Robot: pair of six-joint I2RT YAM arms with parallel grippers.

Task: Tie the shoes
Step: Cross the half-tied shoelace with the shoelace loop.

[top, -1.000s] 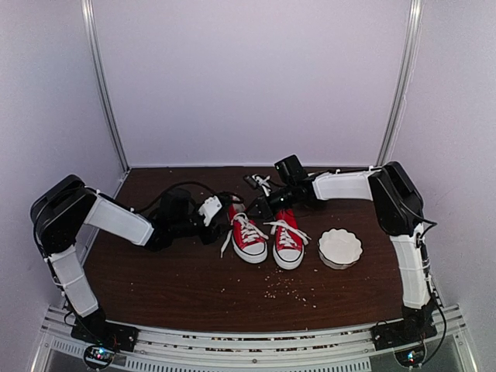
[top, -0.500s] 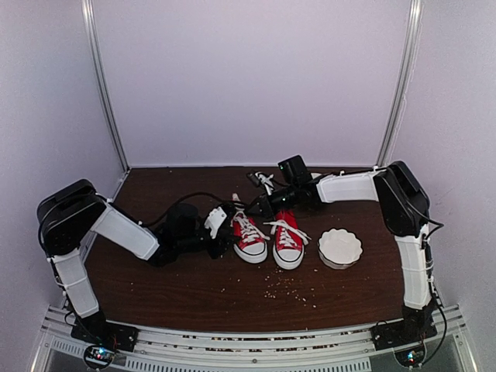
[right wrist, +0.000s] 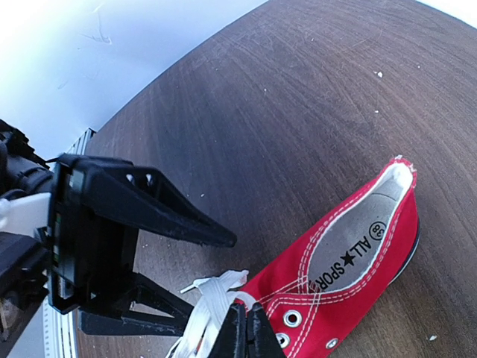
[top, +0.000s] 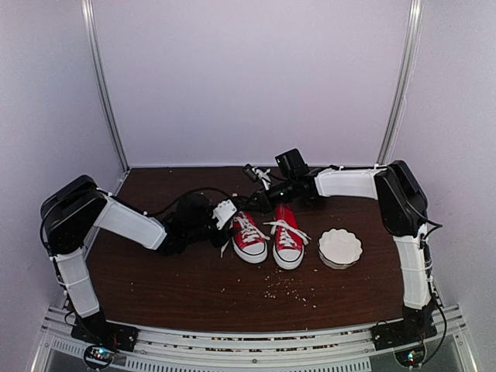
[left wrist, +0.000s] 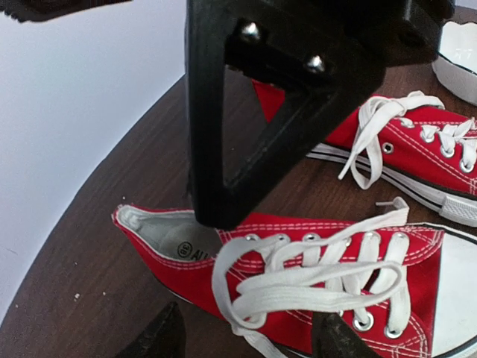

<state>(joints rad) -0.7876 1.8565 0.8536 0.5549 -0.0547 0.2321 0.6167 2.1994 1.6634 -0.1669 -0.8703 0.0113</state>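
Shoes (left wrist: 186, 276): I read the uppers as matt red woven canvas with white stitching. The toe caps (left wrist: 458, 291) are smooth white rubber, the eyelets (left wrist: 363, 322) bright metal, and the laces (left wrist: 313, 287) flat white woven cloth. Table (right wrist: 298, 97): dark wood grain, finely scratched, low sheen. Right gripper (right wrist: 247, 332): matt black plastic from my view; screws (left wrist: 250, 31) shiny metal.
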